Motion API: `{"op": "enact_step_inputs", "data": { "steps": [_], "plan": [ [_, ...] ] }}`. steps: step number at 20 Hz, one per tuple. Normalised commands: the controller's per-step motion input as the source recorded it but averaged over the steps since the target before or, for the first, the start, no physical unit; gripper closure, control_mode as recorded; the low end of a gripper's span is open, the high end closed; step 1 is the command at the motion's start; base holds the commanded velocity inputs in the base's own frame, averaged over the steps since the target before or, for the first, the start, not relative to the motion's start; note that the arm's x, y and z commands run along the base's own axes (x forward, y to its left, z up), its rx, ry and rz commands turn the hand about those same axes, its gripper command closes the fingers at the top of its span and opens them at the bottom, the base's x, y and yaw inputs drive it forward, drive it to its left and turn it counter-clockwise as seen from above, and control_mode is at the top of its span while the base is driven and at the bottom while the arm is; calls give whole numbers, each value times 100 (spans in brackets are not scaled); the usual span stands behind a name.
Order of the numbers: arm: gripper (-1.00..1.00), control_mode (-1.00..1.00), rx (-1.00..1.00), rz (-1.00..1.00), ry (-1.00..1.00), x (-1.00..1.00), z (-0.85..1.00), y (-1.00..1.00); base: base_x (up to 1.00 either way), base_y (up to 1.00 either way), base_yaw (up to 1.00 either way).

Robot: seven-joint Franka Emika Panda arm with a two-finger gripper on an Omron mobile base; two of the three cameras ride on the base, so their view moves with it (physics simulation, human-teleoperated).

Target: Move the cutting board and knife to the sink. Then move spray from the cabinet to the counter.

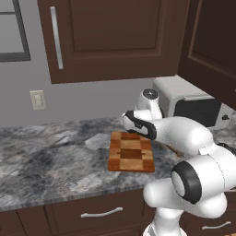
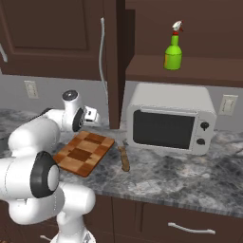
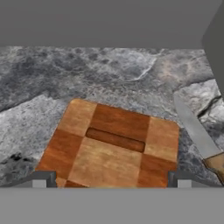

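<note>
Tool [image 3: 112,179] open over cutting board [image 3: 114,146]; spray [image 2: 173,52] label unreadable.

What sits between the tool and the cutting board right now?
Nothing visible. The open tool hangs directly over the cutting board with bare air between. The knife lies on the counter beside the board, apart from it.
</note>
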Motion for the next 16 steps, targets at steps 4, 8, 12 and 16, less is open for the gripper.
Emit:
{"op": "enact_step_inputs", "data": {
  "steps": [4,8,12,16],
  "plan": [
    [-100,-100,2,0,0,57,-11,0,0,0,0],
    [-100,-100,0,0,2,61,-9,0,0,0,0],
    [-100,-100,-2,0,2,56,-9,0,0,0,0],
    [-100,-100,-3,0,2,46,-20,0,0,0,0]
  ]
}}
